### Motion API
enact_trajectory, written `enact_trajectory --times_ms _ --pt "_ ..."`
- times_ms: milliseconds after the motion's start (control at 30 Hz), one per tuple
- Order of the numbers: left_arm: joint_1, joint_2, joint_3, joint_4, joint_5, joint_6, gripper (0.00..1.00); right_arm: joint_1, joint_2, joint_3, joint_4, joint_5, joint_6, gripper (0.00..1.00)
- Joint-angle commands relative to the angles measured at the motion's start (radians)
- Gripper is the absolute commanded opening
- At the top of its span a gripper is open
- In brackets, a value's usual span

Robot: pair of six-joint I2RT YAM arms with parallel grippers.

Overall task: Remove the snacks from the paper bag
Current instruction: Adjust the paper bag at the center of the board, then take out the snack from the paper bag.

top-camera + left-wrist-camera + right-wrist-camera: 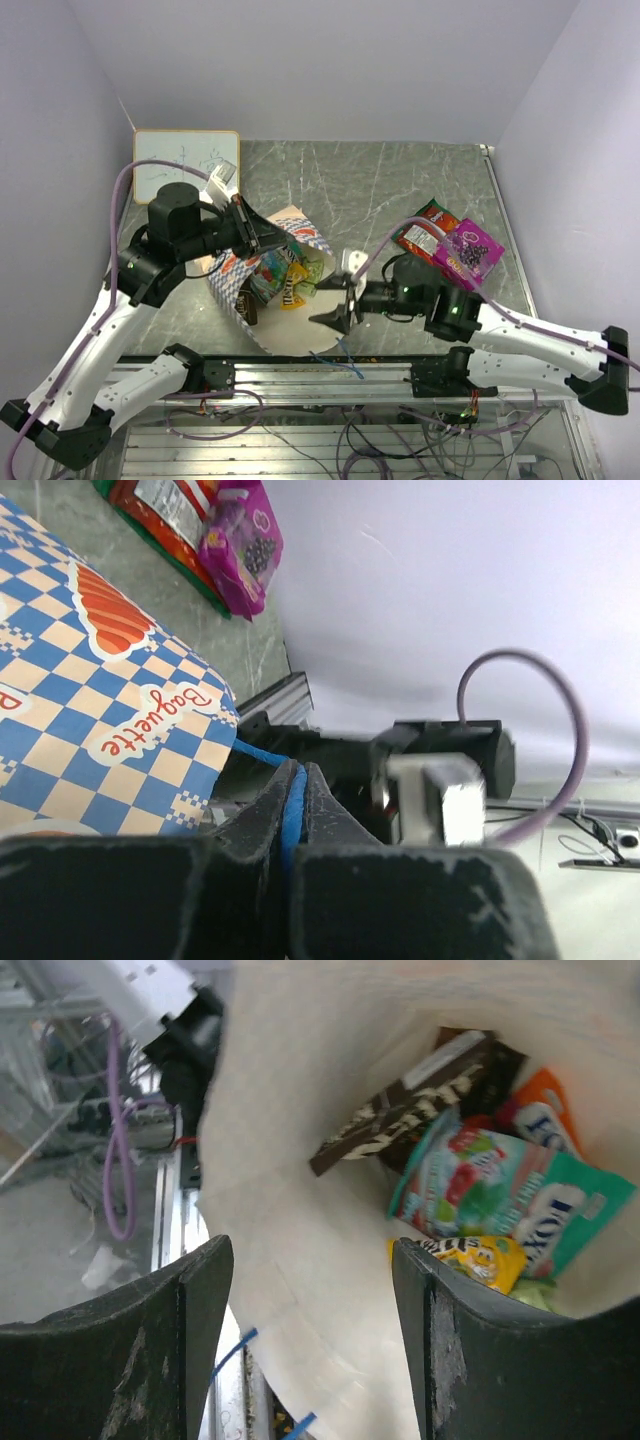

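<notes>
The right gripper (308, 1250) hangs spread at the mouth of the cream paper bag with a blue checkered band (288, 335), which hangs tilted by its handle over the grey marbled bench (400, 180). The left gripper (298, 780) pinches the bag's thin blue cord handle (290, 815). A dark brown bar (400, 1110), a teal packet (500, 1195) and a yellow packet (465, 1258) remain inside. Farther right, a purple packet (468, 250) and an orange-red packet (420, 232) lie on the bench, so unloading looks partway done. Next, the right gripper should reach in and close on the nearest packet.

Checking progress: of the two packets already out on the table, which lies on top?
The purple packet, with grapes pictured; it overlaps the red packet with the green edge beneath it.
</notes>
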Motion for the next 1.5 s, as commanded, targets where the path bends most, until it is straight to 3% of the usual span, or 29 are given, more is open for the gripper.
enact_trajectory --times_ms 0,167,367,500,633,900,1033,1133,1267,1400,1467 --pt "-0.008 0.065 0.119 -0.067 -0.056 0.07 0.07 0.117 0.039 -0.065 0.238 0.104 -0.126 0.64" --pt "-0.008 0.09 0.149 -0.138 -0.074 0.098 0.07 0.199 0.161 -0.131 0.515 0.341 -0.096 0.67" --pt "-0.009 0.03 0.12 -0.157 -0.14 0.065 0.07 0.25 0.404 -0.109 0.75 0.485 -0.066 0.68" --pt "-0.009 0.022 0.125 -0.168 -0.143 0.053 0.07 0.268 0.52 -0.025 0.766 0.486 -0.065 0.64" --pt "-0.008 0.03 0.154 -0.173 -0.148 0.062 0.07 0.276 0.623 0.026 0.749 0.598 -0.02 0.59" --pt "-0.009 0.043 0.171 -0.123 -0.117 0.059 0.07 0.274 0.824 0.149 0.782 0.649 0.087 0.6" --pt "-0.009 0.009 0.154 -0.103 -0.118 0.077 0.07 0.275 0.976 0.242 0.786 0.792 0.142 0.58" --pt "-0.008 -0.015 0.122 -0.085 -0.13 0.06 0.07 0.274 1.02 0.285 0.77 0.853 0.139 0.48" --pt "-0.009 -0.021 0.107 -0.084 -0.135 0.046 0.07 0.274 0.987 0.266 0.802 0.817 0.102 0.15" --pt "-0.008 0.003 0.132 -0.126 -0.143 0.077 0.07 0.274 0.916 0.228 0.795 0.75 0.097 0.02" --pt "-0.009 0.001 0.132 -0.121 -0.162 0.08 0.07 0.273 0.87 0.224 0.739 0.741 0.114 0.0"
